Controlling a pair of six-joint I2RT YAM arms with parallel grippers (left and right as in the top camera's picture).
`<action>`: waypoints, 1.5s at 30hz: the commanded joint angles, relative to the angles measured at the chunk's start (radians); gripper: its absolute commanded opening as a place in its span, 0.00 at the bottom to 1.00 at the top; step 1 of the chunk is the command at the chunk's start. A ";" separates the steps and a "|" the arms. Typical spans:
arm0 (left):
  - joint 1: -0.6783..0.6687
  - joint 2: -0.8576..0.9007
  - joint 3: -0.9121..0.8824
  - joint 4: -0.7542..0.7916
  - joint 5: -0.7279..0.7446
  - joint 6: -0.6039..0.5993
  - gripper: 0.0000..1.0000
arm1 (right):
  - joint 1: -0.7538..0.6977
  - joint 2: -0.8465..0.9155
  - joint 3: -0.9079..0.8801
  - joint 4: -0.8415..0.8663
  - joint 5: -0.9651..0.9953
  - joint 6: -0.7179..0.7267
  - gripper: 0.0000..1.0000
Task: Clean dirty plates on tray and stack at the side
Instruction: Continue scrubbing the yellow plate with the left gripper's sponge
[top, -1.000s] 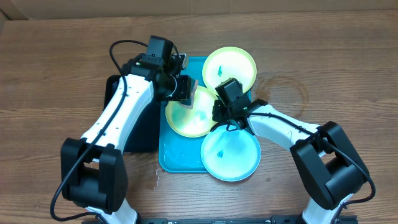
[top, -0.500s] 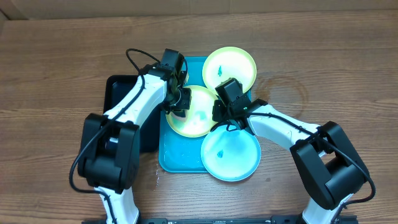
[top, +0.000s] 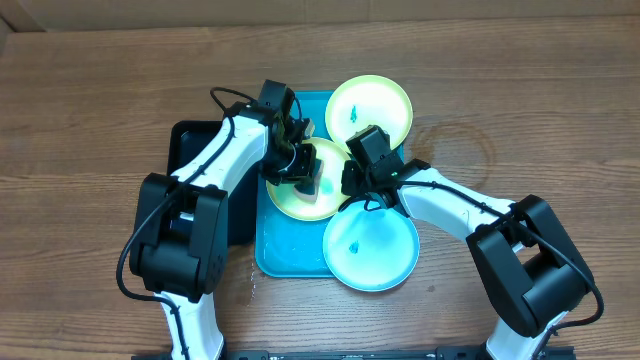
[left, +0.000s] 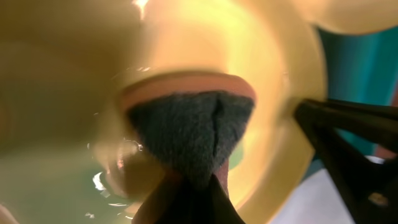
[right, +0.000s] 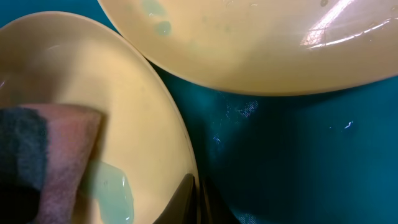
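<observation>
Under the left end effector (top: 305, 182), a lime-green plate (top: 283, 198) with a pale centre and a pink sponge (left: 186, 124) faced dark grey. Beyond the right end effector (top: 348, 182), another lime-green plate (top: 390, 100), teal-smudged; nearer, a light blue plate (top: 385, 255), also teal-smudged. Turquoise tray (top: 285, 260); brown wood-grain table (top: 80, 120).

The overhead camera hangs above the table (top: 560, 90) and looks straight down. It is far enough off to take in both arms, whose bases sit at the lower edge of its frame, and the whole tray (top: 290, 262). The left wrist camera looks forward and down from very close, so the sponge (left: 189, 134) fills its centre, blurred, against the middle plate (left: 273, 93). The right wrist camera faces steeply down, just as near, onto that plate's rim and bare tray floor, with the sponge at its lower left. All three views share the middle plate, the sponge and part of the tray.
</observation>
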 joint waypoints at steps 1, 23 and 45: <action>0.008 -0.085 0.040 -0.002 0.041 0.027 0.04 | 0.001 -0.003 0.011 -0.003 -0.005 0.000 0.04; -0.007 0.098 0.000 -0.003 -0.154 -0.026 0.04 | 0.001 -0.003 0.011 -0.003 -0.005 0.000 0.04; 0.035 -0.132 0.052 -0.009 -0.067 0.022 0.04 | 0.001 -0.003 0.011 0.001 -0.005 0.000 0.04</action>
